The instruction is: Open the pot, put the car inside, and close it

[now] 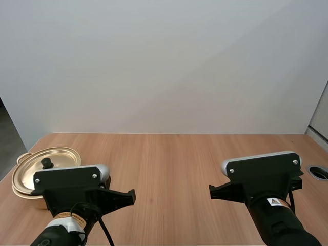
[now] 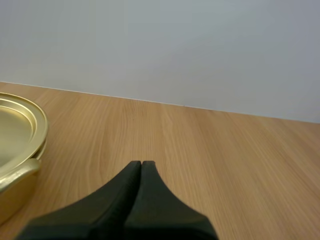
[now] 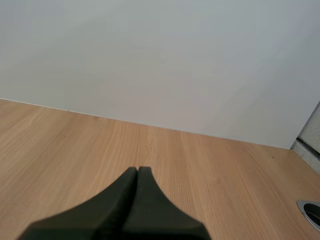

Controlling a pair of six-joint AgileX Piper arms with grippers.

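A gold pot (image 1: 31,179) stands at the table's left edge, its lid (image 1: 56,156) on, with a black knob (image 1: 47,163) on top. My left arm (image 1: 72,192) hovers just to the right of the pot, near the front edge. In the left wrist view my left gripper (image 2: 141,165) is shut on nothing, its fingers together as one dark wedge, and the pot's rim (image 2: 30,125) and handle lie close beside it. My right gripper (image 3: 137,171) is shut the same way over bare wood, on the right arm (image 1: 264,179).
The wooden table (image 1: 169,164) runs back to a plain white wall. A round metal-rimmed hole (image 1: 319,172) sits in the table's right edge, close to the right arm, and it shows beside the right gripper (image 3: 311,212).
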